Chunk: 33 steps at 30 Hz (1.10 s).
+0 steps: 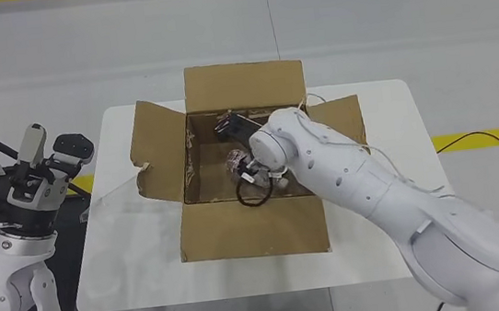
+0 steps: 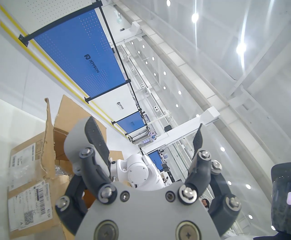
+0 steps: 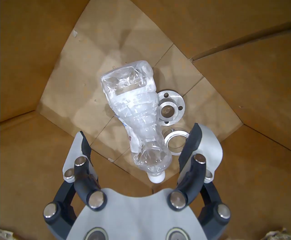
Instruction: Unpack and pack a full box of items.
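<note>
Right fingers spread wide, empty, over the crushed bottle in the box; left fingers gape empty beyond the bench's left edge.

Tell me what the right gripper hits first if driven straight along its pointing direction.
Probably the crumpled clear plastic bottle lying on the cardboard box floor, in line between the right gripper and its open fingers; depth is unclear.

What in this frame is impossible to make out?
- Top view: the right arm covers most of the box floor.
- Right wrist view: a finger of the right gripper hides part of the metal ring.
- Left wrist view: a torn flap blocks the box's inside.
</note>
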Available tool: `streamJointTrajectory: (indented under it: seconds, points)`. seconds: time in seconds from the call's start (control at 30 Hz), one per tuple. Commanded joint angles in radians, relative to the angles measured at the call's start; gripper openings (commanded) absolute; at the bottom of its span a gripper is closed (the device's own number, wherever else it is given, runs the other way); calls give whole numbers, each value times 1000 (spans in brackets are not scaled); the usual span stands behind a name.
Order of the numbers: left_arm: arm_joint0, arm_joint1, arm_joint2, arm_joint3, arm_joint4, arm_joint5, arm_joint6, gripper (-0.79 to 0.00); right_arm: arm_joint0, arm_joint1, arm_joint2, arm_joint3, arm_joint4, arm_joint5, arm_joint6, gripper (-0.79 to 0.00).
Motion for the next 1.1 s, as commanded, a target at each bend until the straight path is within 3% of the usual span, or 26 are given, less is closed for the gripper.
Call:
streamJointTrajectory:
  seconds: [0.0, 0.1, 0.27, 0.3, 0.37, 0.57, 0.63, 0.87, 1.07]
  points:
    - [0, 0, 0, 0, 0, 0, 0, 0, 4, -20, -8, 38, 0, -7, -1, 0]
    - [0, 0, 0, 0, 0, 0, 0, 0, 8, -47, -18, 87, 2, -20, 0, -9]
    - [0, 0, 0, 0, 0, 0, 0, 0, 14, -87, -26, 162, 1, -42, -9, -132]
    - [0, 0, 0, 0, 0, 0, 0, 0, 16, -94, -27, 175, 0, -44, -10, -182]
    - [0, 0, 0, 0, 0, 0, 0, 0, 18, -107, -27, 198, -1, -50, -12, -403]
    - [0, 0, 0, 0, 0, 0, 0, 0, 26, -137, -20, 256, -3, -71, -19, -662]
    - [0, 0, 0, 0, 0, 0, 0, 0, 29, -144, -15, 267, -4, -75, -22, -785]
    - [0, 0, 0, 0, 0, 0, 0, 0, 42, -144, 30, 267, 14, -127, -34, -785]
    - [0, 0, 0, 0, 0, 0, 0, 0, 38, -111, 87, 186, 17, -170, -15, -785]
